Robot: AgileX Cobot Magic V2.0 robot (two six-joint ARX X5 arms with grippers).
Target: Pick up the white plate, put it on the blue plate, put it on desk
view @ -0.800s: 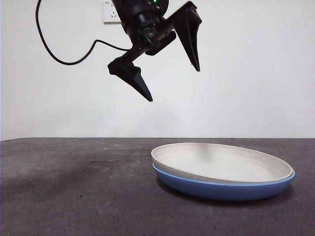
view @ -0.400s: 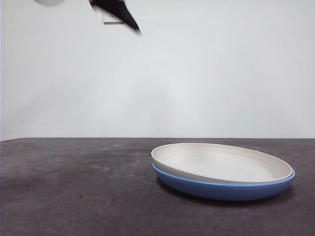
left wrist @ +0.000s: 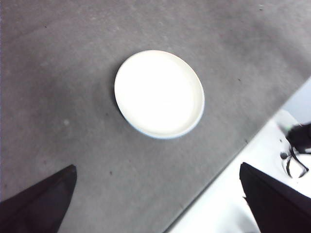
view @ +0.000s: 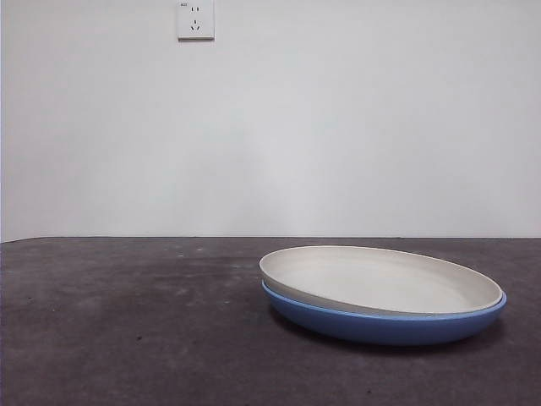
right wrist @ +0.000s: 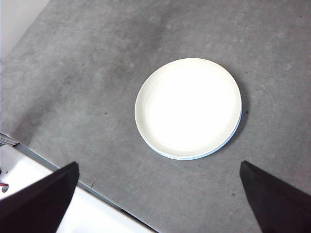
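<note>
The white plate [view: 380, 279] lies nested on the blue plate [view: 385, 324], slightly tilted, on the dark grey desk [view: 127, 321] right of centre. Both wrist views look down on the stack from high up: the white plate [left wrist: 159, 93] [right wrist: 188, 108] covers the blue plate, which shows only as a thin blue rim [left wrist: 146, 133] [right wrist: 194, 157]. My left gripper [left wrist: 160, 204] is open and empty, far above the desk. My right gripper [right wrist: 158, 199] is likewise open and empty, high above. Neither gripper appears in the front view.
A wall socket [view: 195, 19] sits on the white wall behind the desk. The desk's edge [left wrist: 228, 167] [right wrist: 63, 177] shows in both wrist views, with a white surface beyond it. A black cable bundle [left wrist: 296, 145] lies past that edge.
The open gripper that hung above the desk left of the plates has risen out of the front view. The stacked plates have not moved.
</note>
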